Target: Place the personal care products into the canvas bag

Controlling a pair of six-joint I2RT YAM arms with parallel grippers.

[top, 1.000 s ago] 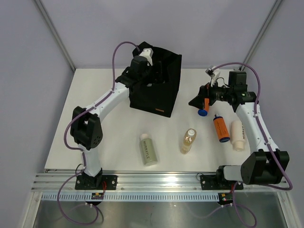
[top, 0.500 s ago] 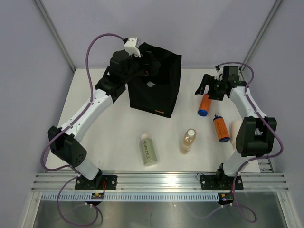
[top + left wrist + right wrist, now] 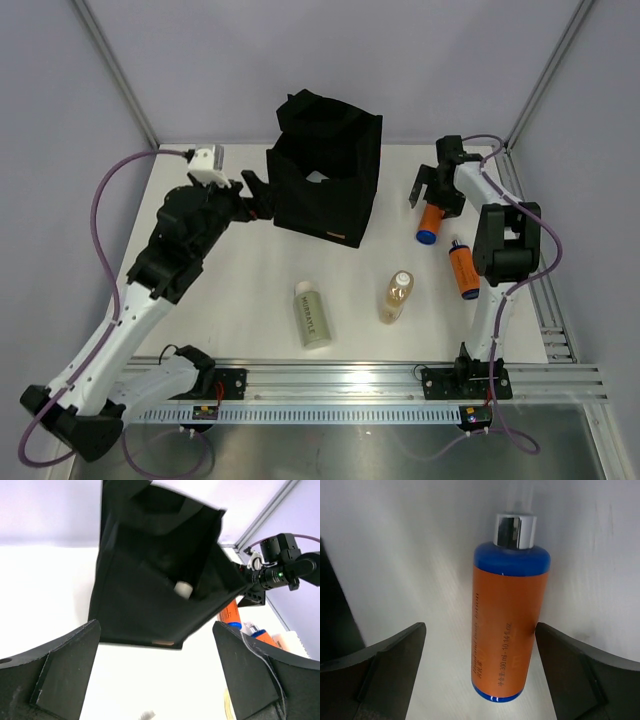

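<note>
The black canvas bag (image 3: 325, 170) stands open at the back centre. My left gripper (image 3: 256, 198) is open and empty, just left of the bag, facing it. In the left wrist view the bag (image 3: 150, 590) fills the middle, with a white cap (image 3: 183, 588) inside and the tan label (image 3: 163, 642) at its bottom edge. My right gripper (image 3: 427, 198) is open above an orange bottle with blue ends (image 3: 430, 222). That bottle (image 3: 507, 630) lies between the spread fingers, untouched. A second orange bottle (image 3: 462, 268), an amber bottle (image 3: 396, 297) and an olive-green bottle (image 3: 312, 315) lie on the table.
The white table (image 3: 240, 290) ends at a metal rail along the near edge. Grey walls and frame posts close the back and sides. The right arm's links (image 3: 503, 240) stand over the table's right side and hide what lies there.
My left arm has pulled back from over the bag and up to its left side. My right arm has come down toward the table; its gripper now sits open over the orange bottle.
</note>
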